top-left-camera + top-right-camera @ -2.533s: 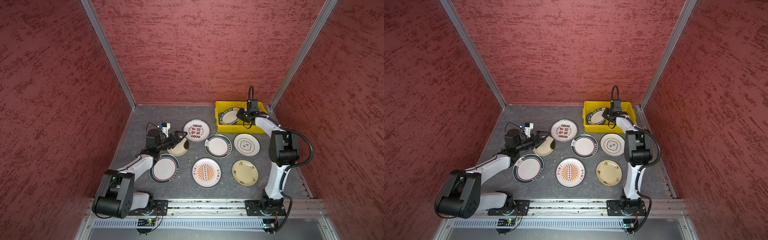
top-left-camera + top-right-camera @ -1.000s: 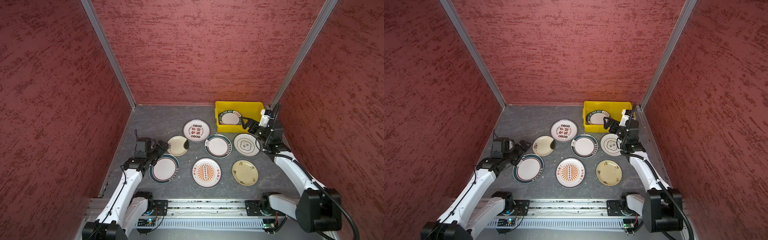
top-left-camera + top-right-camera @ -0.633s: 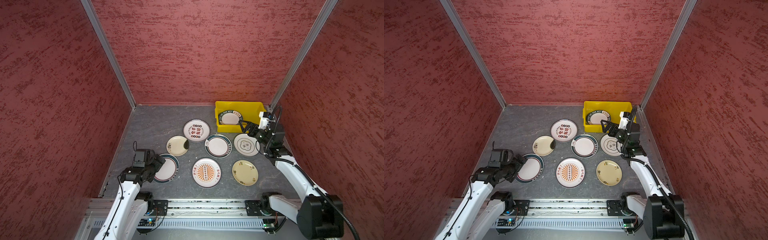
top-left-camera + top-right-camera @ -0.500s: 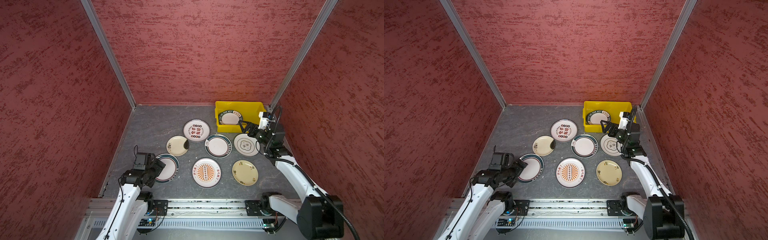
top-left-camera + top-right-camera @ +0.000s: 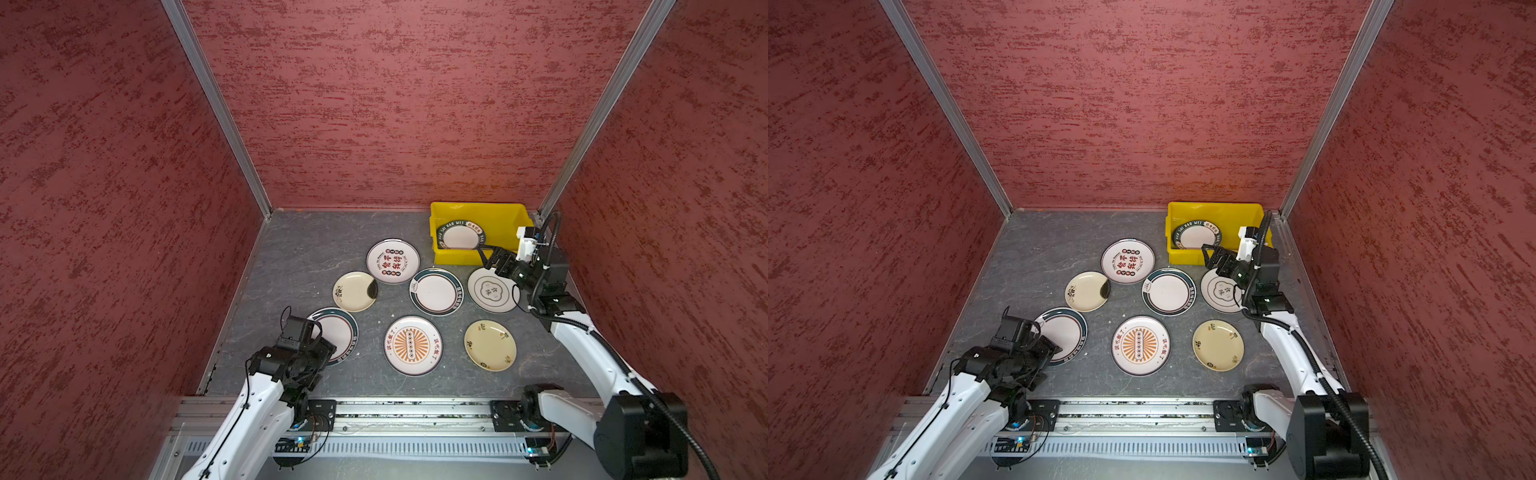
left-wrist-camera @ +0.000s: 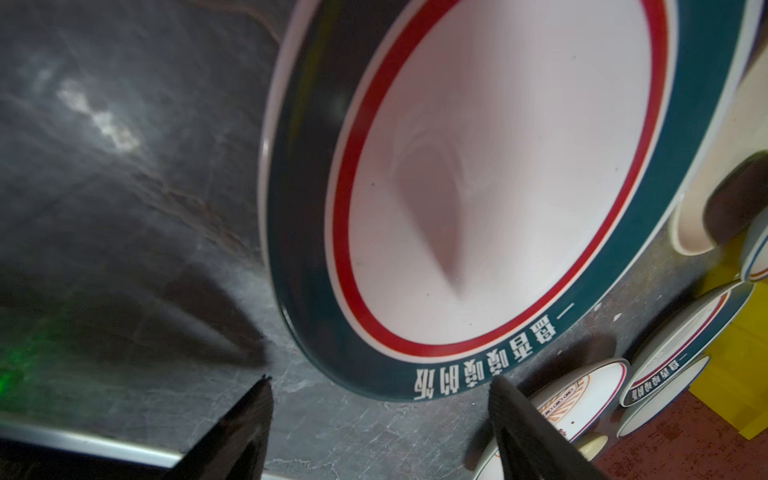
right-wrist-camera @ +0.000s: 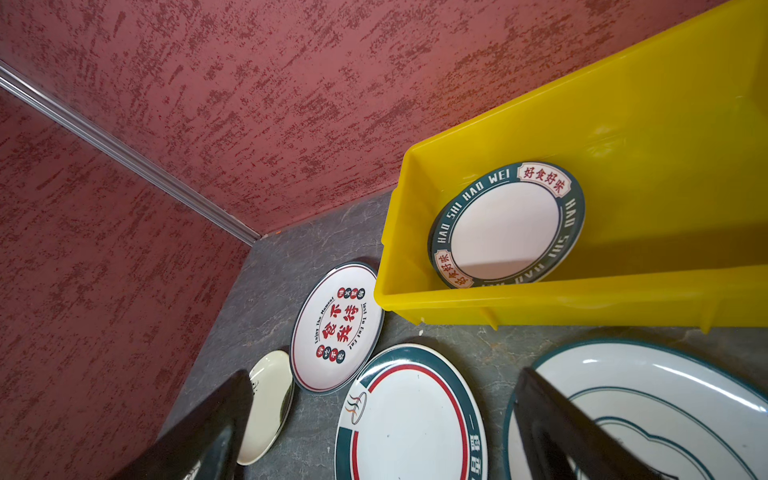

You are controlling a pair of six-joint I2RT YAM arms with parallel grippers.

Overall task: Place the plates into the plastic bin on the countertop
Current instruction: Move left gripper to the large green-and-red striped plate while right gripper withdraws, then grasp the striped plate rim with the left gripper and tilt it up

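The yellow plastic bin (image 5: 457, 261) stands at the back right of the grey countertop (image 5: 307, 249), with one green-rimmed plate (image 5: 461, 237) inside. Several plates lie flat on the countertop. My left gripper (image 6: 380, 384) is open and low, its fingers straddling bare stone just short of the near rim of a green-and-red-ringed plate (image 6: 498, 166), seen in both top views (image 5: 338, 332). My right gripper (image 7: 384, 380) is open and empty. It hovers by the bin's front wall, above a white cloud-outline plate (image 5: 490, 291) and another green-rimmed plate (image 5: 436, 291).
Also on the stone are a red-character plate (image 5: 392, 261), a small cream plate (image 5: 354, 291), an orange sunburst plate (image 5: 413, 345) and a second cream plate (image 5: 490, 345). Red textured walls enclose three sides. A metal rail (image 5: 395, 409) runs along the front.
The left arm pulled back toward the front edge and dropped beside the near green-rimmed plate, its jaws narrowing a little. The right gripper came out of the bin and now holds still.
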